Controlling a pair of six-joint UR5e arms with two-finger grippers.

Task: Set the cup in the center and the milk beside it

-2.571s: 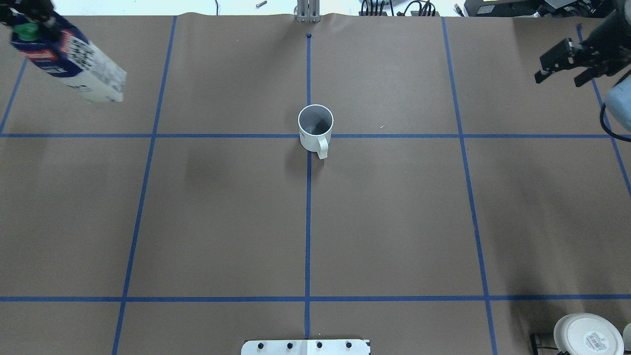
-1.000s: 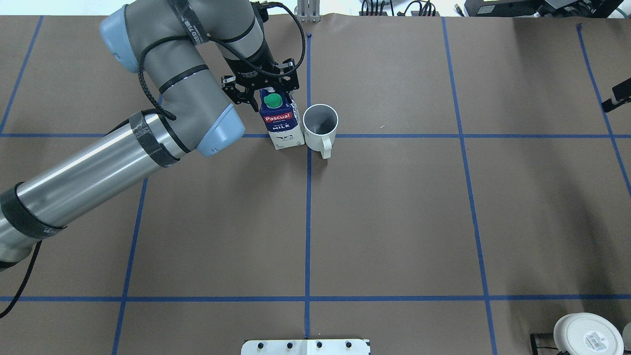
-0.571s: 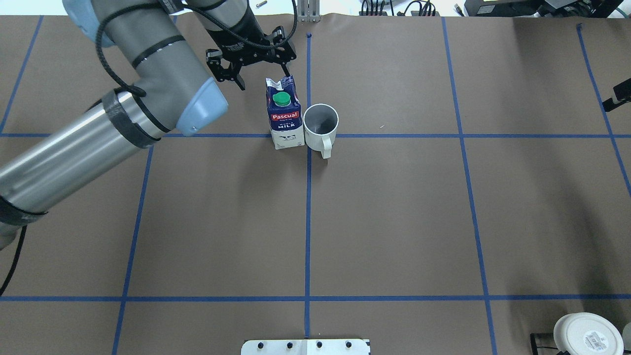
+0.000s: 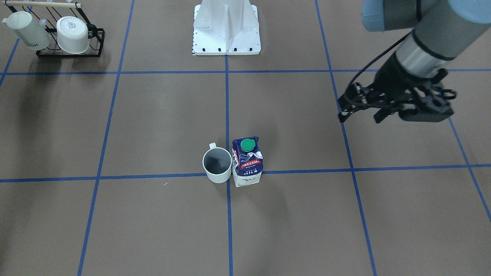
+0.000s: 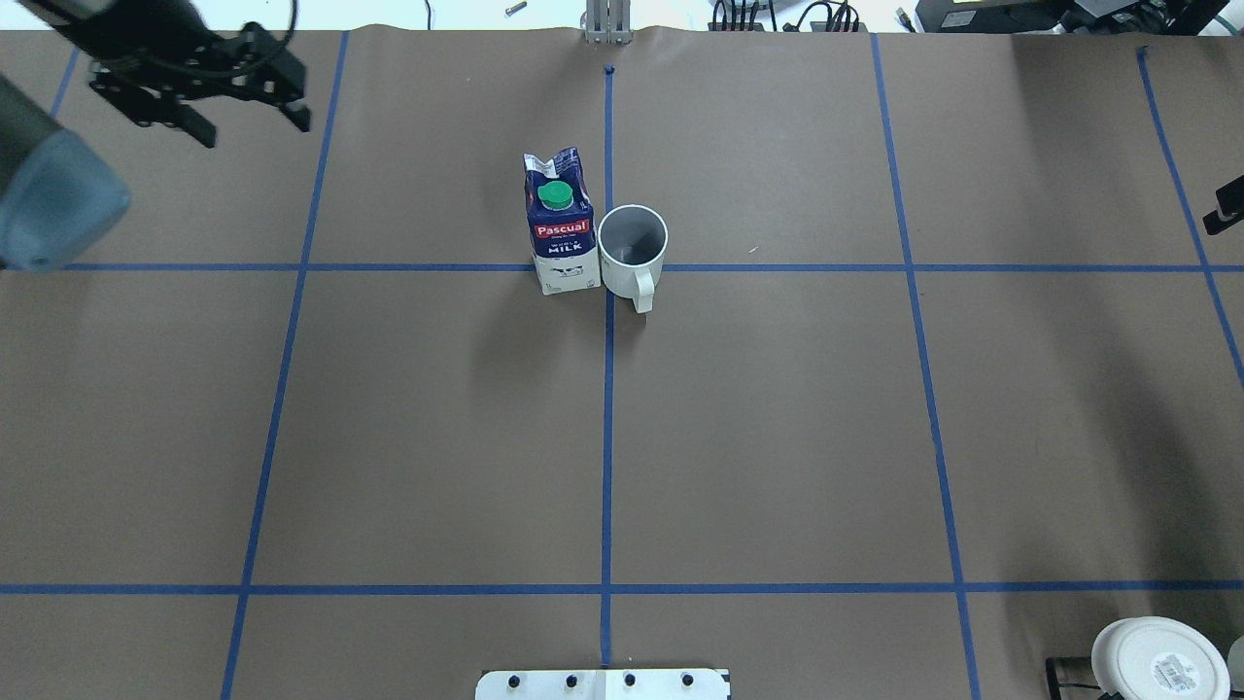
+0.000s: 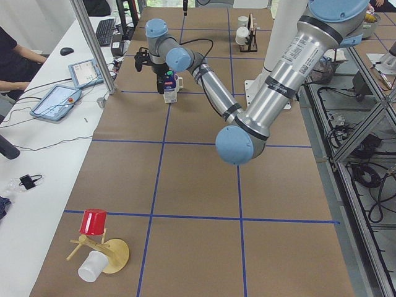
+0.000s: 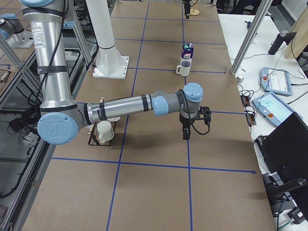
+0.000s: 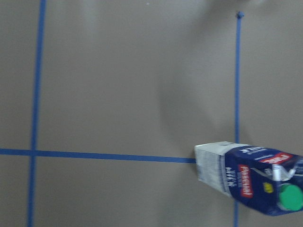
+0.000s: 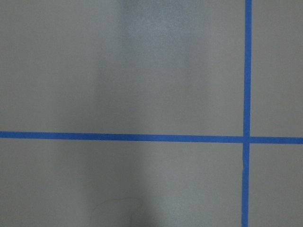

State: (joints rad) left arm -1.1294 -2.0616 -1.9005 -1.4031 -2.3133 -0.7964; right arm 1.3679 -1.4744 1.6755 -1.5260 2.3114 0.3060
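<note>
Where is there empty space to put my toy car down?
Lots of bare room: the whole row of squares between the cup and the robot's base plate, and the squares right of the cup. Crowded spots: the middle crossing, where the milk stands close beside the cup, and the near right corner with the mug rack.

Brown table cover point(image 8: 132, 85) crossed by blue tape lines point(image 8: 94, 154) lies below the left gripper point(image 5: 256, 131). Off to its side stands the milk carton point(image 8: 251, 177), green cap point(image 8: 289, 197) showing. Its base seems to rest on a line, though the picture is blurred.
</note>
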